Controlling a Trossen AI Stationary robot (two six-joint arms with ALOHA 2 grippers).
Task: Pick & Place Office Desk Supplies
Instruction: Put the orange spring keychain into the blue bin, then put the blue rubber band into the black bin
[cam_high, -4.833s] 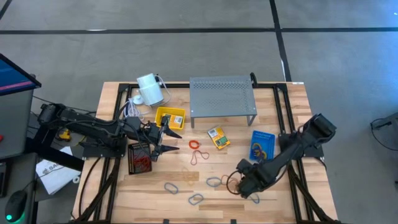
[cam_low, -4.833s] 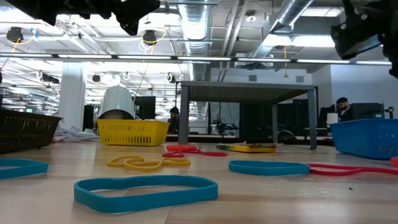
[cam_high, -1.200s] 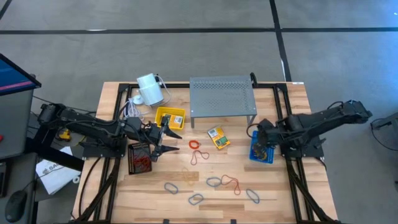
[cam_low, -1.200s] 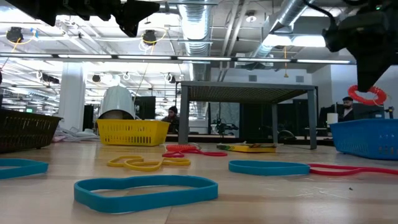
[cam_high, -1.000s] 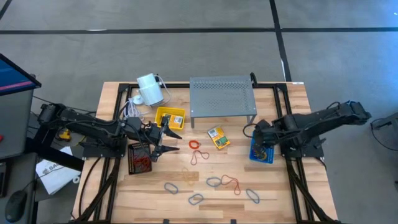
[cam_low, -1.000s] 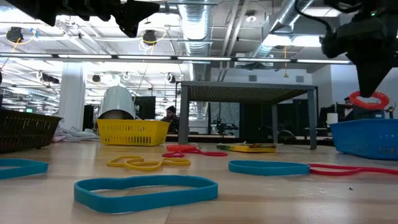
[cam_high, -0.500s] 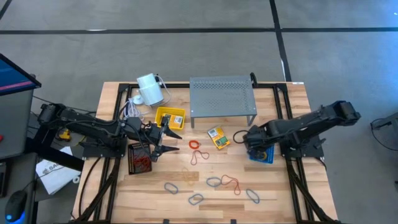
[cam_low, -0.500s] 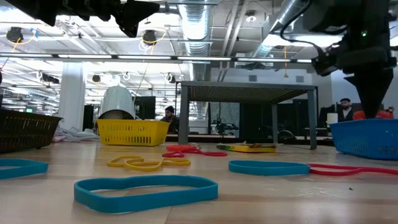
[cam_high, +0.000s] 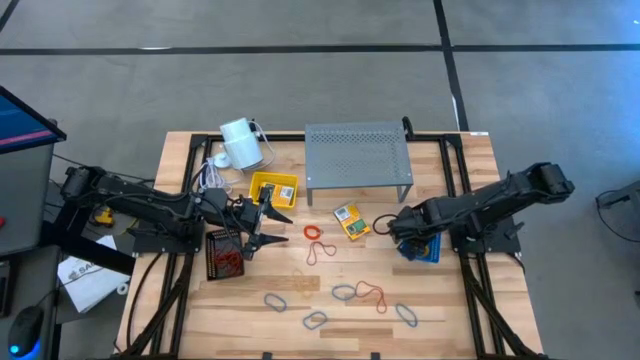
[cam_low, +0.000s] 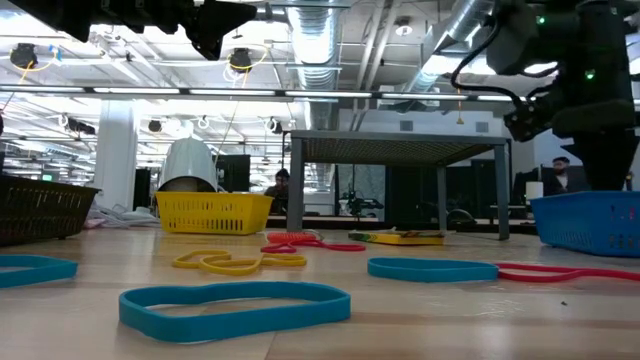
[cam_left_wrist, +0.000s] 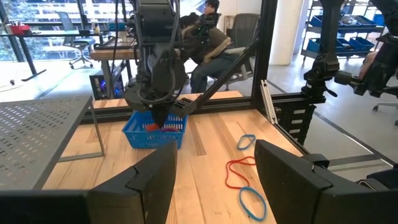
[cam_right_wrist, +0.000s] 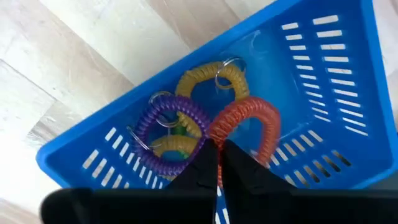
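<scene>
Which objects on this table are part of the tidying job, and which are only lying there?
Job:
- loose rubber bands
- coil loops in the blue basket, under the shut right claw
- crayon box
- yellow basket
- dark basket by the open left claw

Lying about:
- grey shelf
- white cylinder

Low view, table height. A blue rubber band (cam_low: 234, 305) lay nearest, at 6 o'clock. Behind it a yellow band (cam_low: 237, 262) and a red band (cam_low: 312, 243). Another blue band (cam_low: 432, 268) lay at 4 o'clock, touching a long red band (cam_low: 570, 272). Yellow basket (cam_low: 214, 212) at 9 o'clock, white cylinder (cam_low: 190, 165) behind it. Metal shelf (cam_low: 397, 150) stood centre. Blue basket (cam_low: 588, 221) at 3 o'clock, a dark arm (cam_low: 585, 80) above it.
</scene>
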